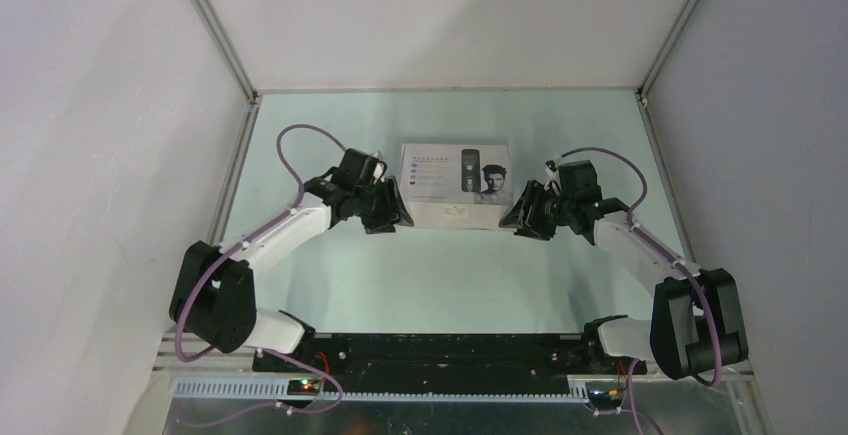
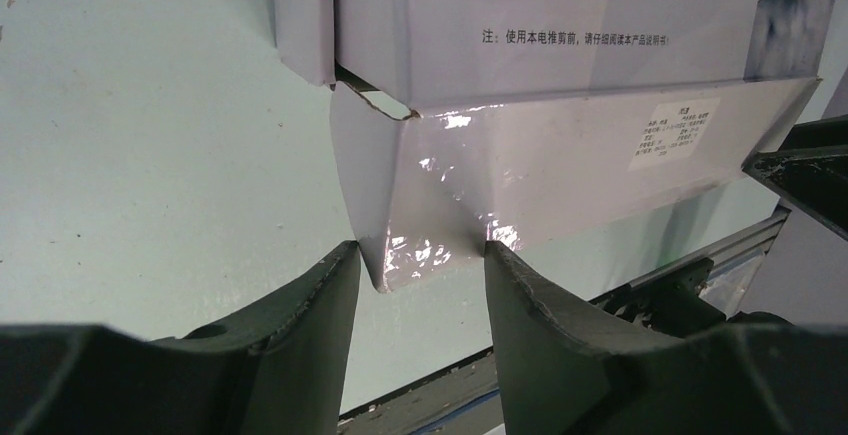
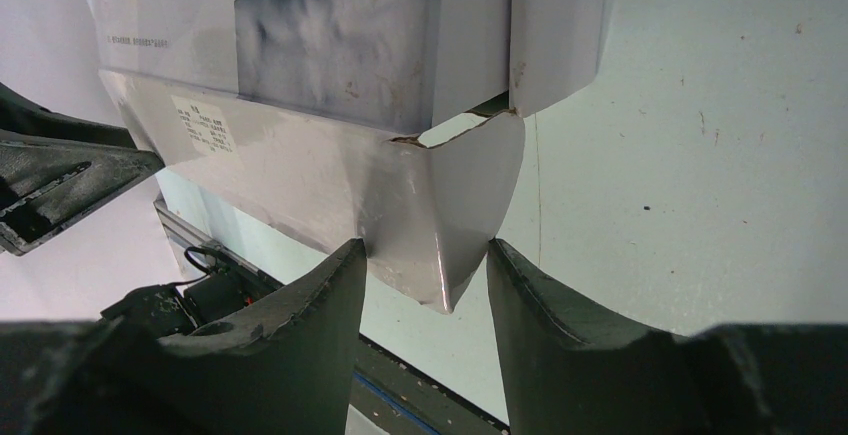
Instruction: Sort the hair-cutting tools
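Hiding from every view, the hair-cutting tools cannot be seen anywhere on the table (image 1: 330, 275). The likeliest place for them is inside the white cardboard box (image 1: 455, 185) printed with a clipper and a man's face. The box is at mid-table, well forward of the arm bases, with its long axis running left to right and its printed face turned up toward the overhead camera.

The box lies squarely between the two tools, one end toward each, so neither arm is the nearer. The left gripper (image 1: 390, 215) is at the box's left end, its two dark fingers (image 2: 300, 315) pressed against either side of a glossy lower corner. The right gripper (image 1: 525, 220) does the same at the right end, pinching the matching corner. In both wrist views a small gap shows where the end flap (image 2: 300, 15) meets the body of the box.

Both arms reach forward and bend inward in a near mirror image, forearms slanting toward the box and wrists turned in along its length. Whether the box rests on the table or hangs just clear of it cannot be told. Getting at the contents looks to depend on this two-ended hold.
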